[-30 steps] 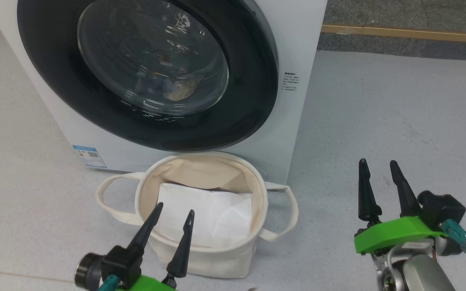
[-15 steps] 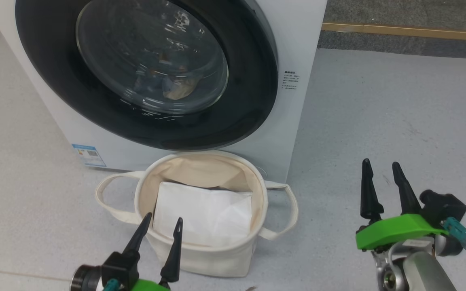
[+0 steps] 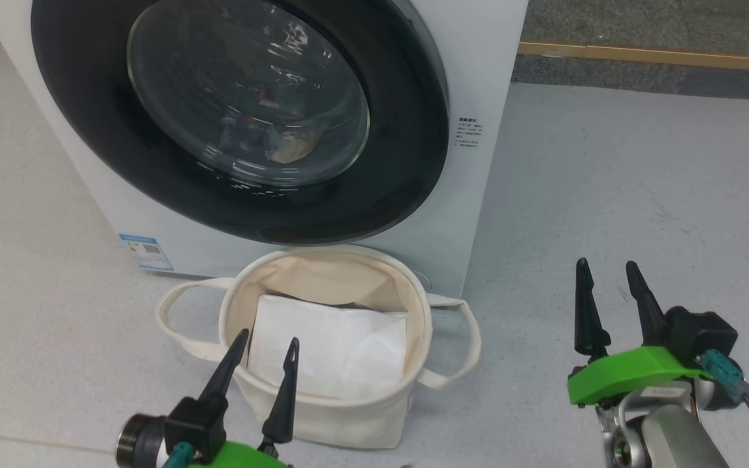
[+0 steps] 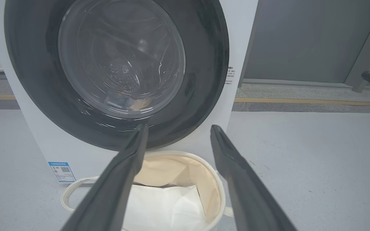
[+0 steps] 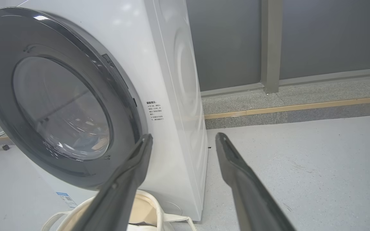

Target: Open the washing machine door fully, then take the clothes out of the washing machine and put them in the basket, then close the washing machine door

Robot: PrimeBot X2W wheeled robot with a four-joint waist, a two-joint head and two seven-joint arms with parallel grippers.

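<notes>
The basket (image 3: 322, 422) sits just before the shut washing machine door (image 3: 407, 162), handy for the clothes (image 3: 283, 146) inside, while left tool (image 3: 269, 335) and right tool (image 3: 606, 262) hover open, empty.

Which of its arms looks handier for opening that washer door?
Probably the right. Its open right gripper aims near the washing machine door's right edge; the left gripper, also open, hangs over the basket below the door.
</notes>
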